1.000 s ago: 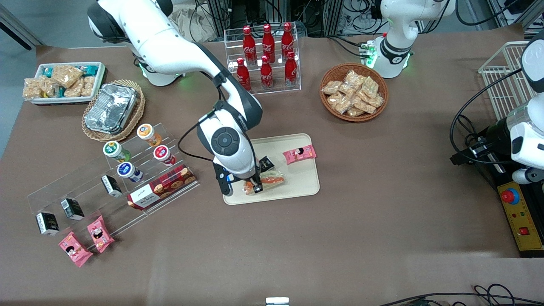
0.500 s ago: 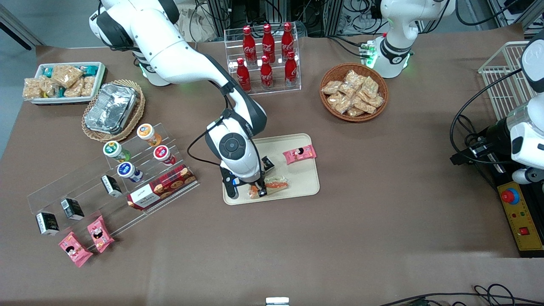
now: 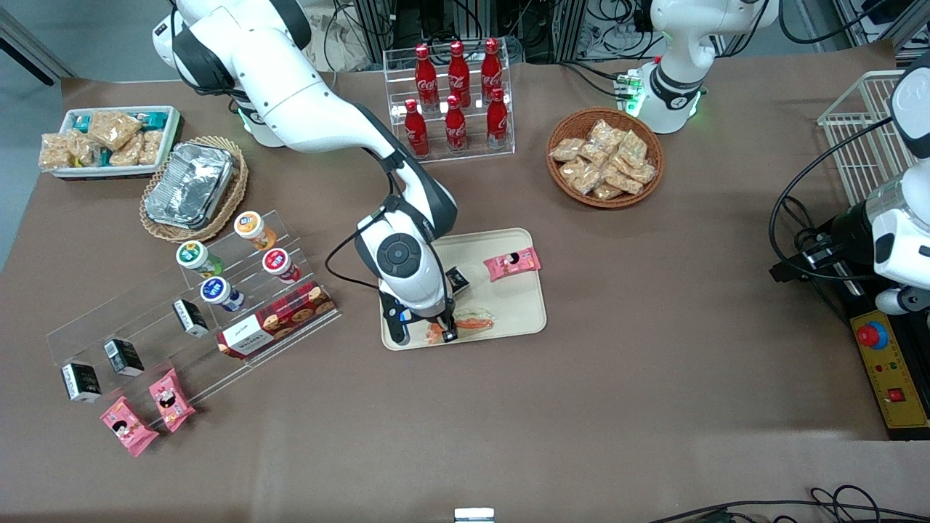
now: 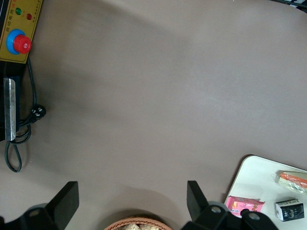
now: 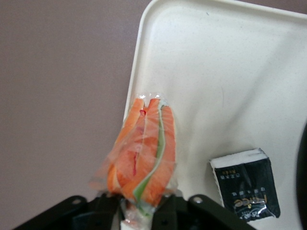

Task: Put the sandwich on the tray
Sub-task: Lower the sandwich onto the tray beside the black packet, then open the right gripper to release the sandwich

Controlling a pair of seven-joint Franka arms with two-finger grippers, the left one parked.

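The sandwich (image 3: 474, 320) (image 5: 144, 152), a clear-wrapped wedge with orange and green layers, is held by its end in my right gripper (image 3: 444, 331) (image 5: 142, 209), which has begun to open. It hangs low over the cream-beige tray (image 3: 519, 312) (image 5: 216, 72), at the tray's edge nearest the front camera. Whether it touches the tray surface I cannot tell. The left wrist view also shows the sandwich (image 4: 292, 179) over the tray (image 4: 249, 179). My arm's wrist hides part of the tray in the front view.
On the tray lie a pink snack packet (image 3: 512, 263) and a small black packet (image 3: 456, 279) (image 5: 244, 183). A stepped acrylic rack (image 3: 218, 290) with cups and a cookie box stands beside the tray. A cola bottle rack (image 3: 454, 98) and a wicker snack basket (image 3: 604, 156) stand farther back.
My gripper has carried the sandwich a short way toward the front camera and lower over the tray, and has begun to open.
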